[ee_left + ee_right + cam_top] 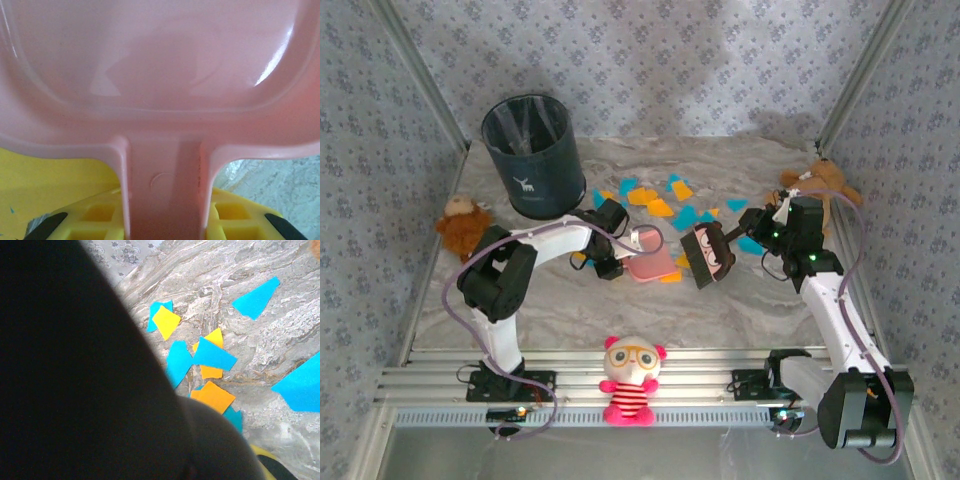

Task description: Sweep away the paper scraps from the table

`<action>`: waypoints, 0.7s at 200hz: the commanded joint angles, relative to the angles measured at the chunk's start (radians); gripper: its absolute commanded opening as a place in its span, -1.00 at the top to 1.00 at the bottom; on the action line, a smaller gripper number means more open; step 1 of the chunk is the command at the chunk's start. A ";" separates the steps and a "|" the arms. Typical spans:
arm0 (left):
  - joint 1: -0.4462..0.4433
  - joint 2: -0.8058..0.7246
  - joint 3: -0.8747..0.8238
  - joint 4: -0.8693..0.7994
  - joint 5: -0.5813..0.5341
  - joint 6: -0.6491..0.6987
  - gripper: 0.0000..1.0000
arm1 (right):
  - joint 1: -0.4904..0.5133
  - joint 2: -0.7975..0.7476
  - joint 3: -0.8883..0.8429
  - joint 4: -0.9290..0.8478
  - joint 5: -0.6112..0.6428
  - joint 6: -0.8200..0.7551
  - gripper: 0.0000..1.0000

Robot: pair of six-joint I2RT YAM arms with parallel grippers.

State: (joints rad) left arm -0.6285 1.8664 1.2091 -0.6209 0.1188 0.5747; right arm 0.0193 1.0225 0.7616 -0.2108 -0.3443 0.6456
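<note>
Top external view: the paper scraps [660, 205] are small flat angular bits, orange-yellow and teal-blue, strewn across the back middle of the tabletop [570, 310], whose surface is grey-white, marbled and wrinkly. A few lie just beside the pink dustpan [655, 265], a smooth glossy plastic tray with rounded corners. Behind and to the left stands a dark blue round bin [532, 160].

The left arm is bent at the elbow and reaches in toward the centre; its left claw [632, 247] meets the dustpan's near end. From the left wrist, the dustpan's [160, 75] flat handle runs straight between the yellow fingers [100, 217], which sit closed against both its sides.

The right arm stretches up and inward from its base. The right claw [745, 237] is closed partway on the handle of a dark brush [708, 255] with a cartoon face, tilted just right of the dustpan. From the right wrist, scraps [210, 357] overlap on the tabletop [270, 340] beside the brush's black rounded bulk [75, 390].
</note>
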 commanded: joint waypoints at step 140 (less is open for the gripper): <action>-0.023 -0.284 0.065 -0.441 -0.122 0.087 1.00 | 0.088 0.134 0.071 0.128 0.004 0.035 1.00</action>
State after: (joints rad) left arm -0.6483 1.6608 1.2984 -0.9466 0.0341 0.6090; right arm 0.0734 1.1221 0.7815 -0.1616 -0.3431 0.6476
